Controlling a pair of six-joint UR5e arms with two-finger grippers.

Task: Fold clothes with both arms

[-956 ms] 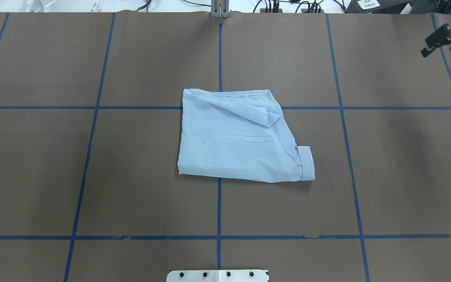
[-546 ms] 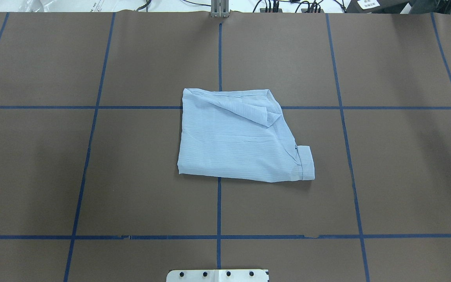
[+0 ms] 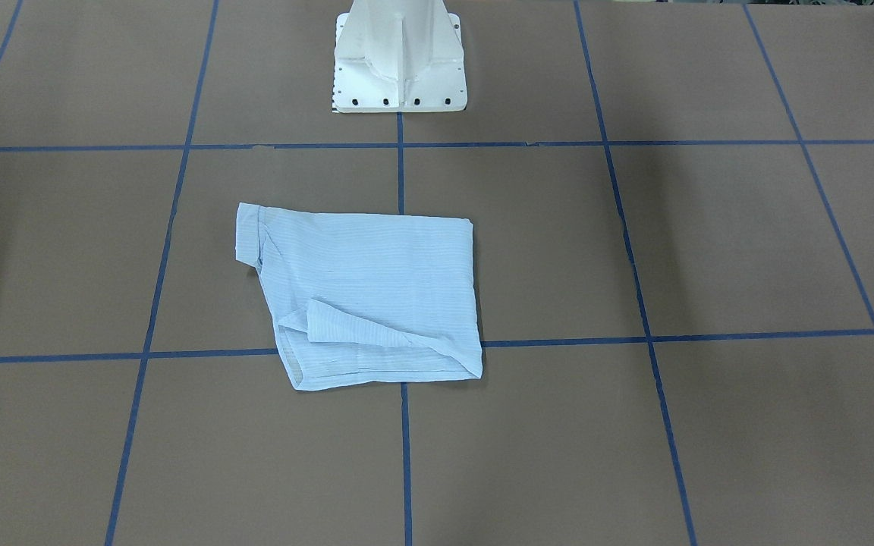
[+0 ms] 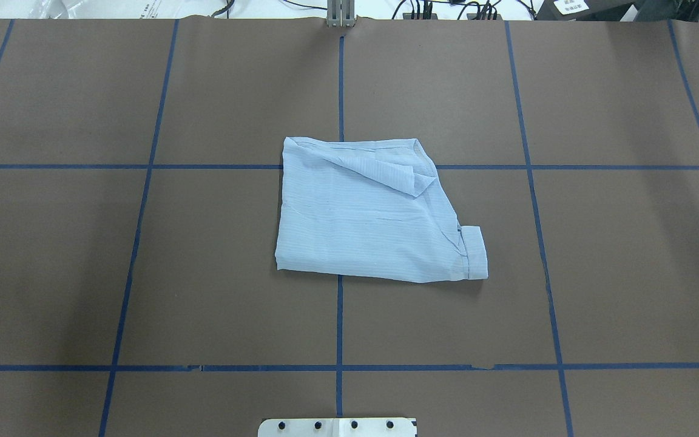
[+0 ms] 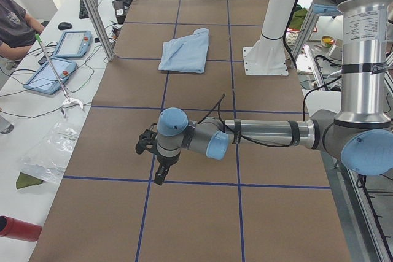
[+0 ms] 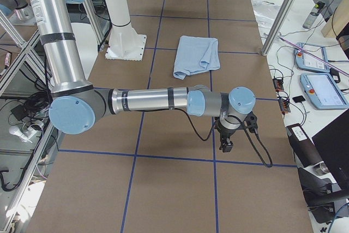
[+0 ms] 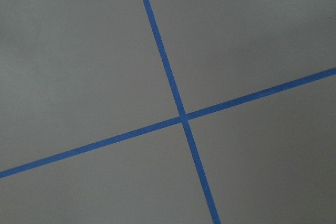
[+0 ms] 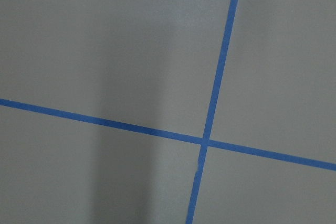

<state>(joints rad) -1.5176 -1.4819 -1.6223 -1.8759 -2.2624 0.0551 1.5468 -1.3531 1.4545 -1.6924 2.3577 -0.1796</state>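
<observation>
We note shirt (image 4: 374,212) folded to rough rectangle, flat on counter (image 4: 598,273), centre of overhead frame, across blue tape lines (image 4: 82,166). Corner flap turned back at its upper right, cuff sticking out lower right. Left claw (image 5: 161,175) sits centre-left in left side view, pointing down over bare counter, well apart from shirt. Right claw (image 6: 226,144) sits right of centre in right side view, also pointing down, well apart from shirt. We cannot tell how far either claw is parted, or whether it holds anything.

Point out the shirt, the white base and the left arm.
shirt (image 4: 361,224), overhead view, folded middle.
white base (image 3: 399,89), front-facing view, foot plate.
left arm (image 5: 264,132), left side view, silver forearm.
</observation>
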